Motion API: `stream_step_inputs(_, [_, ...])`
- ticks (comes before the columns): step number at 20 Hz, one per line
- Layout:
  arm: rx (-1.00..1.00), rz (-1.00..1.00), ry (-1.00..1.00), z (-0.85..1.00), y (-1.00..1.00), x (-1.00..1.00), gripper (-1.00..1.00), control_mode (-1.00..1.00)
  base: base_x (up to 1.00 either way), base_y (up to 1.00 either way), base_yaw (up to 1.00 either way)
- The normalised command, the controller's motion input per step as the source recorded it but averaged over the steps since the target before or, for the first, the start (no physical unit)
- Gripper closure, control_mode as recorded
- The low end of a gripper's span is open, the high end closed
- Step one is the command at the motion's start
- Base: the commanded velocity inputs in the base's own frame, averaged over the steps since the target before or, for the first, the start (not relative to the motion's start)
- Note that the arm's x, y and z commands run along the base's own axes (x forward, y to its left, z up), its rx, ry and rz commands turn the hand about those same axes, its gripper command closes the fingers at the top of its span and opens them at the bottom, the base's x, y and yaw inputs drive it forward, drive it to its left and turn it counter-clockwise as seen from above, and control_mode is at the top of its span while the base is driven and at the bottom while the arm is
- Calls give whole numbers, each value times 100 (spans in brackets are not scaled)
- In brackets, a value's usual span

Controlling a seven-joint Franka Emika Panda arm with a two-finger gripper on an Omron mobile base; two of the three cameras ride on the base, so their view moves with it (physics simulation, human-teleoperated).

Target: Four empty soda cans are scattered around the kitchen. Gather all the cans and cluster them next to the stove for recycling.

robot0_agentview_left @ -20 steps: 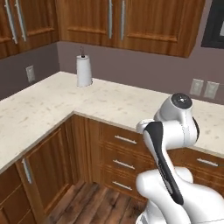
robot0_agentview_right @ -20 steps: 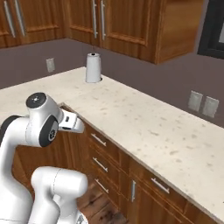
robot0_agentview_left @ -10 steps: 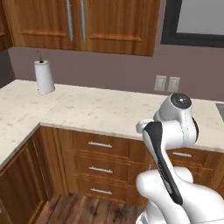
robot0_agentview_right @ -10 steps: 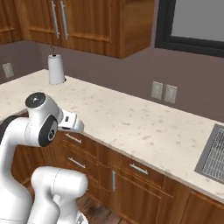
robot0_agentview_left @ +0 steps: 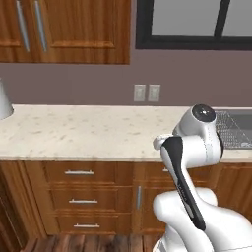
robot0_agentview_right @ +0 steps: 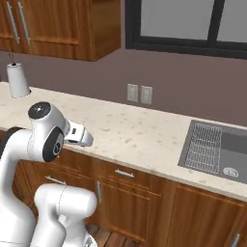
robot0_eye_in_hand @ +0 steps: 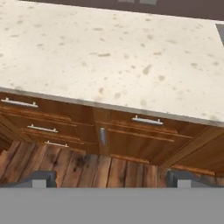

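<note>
Hand [robot0_eye_in_hand: 111, 178] wide open, empty | above wood floor [robot0_eye_in_hand: 87, 168] | no readable writing

Glossy white rounded arm [robot0_agentview_left: 197, 147] with dark grey joint caps and black side strip

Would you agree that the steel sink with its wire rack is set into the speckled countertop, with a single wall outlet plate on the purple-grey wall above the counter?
Not quite. The right base view shows two pale wall outlet plates side by side on the purple-grey wall, not one. The rest holds: the steel sink with its wire rack is set into the speckled countertop.
</note>
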Motion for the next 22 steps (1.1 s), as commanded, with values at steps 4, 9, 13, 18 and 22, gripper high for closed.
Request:
stream_step_inputs(4, [0,0,0,0,0,0,-100,100,0,-38,-40])
stream_step_inputs(9, [0,0,0,0,0,0,-100,100,0,-35,-40])
stream_step_inputs(13, [0,0,0,0,0,0,-100,100,0,-34,-41])
stream_step_inputs(18, [0,0,0,0,0,0,-100,100,0,-34,-41])
stream_step_inputs(22, [0,0,0,0,0,0,-100,100,0,-34,-41])
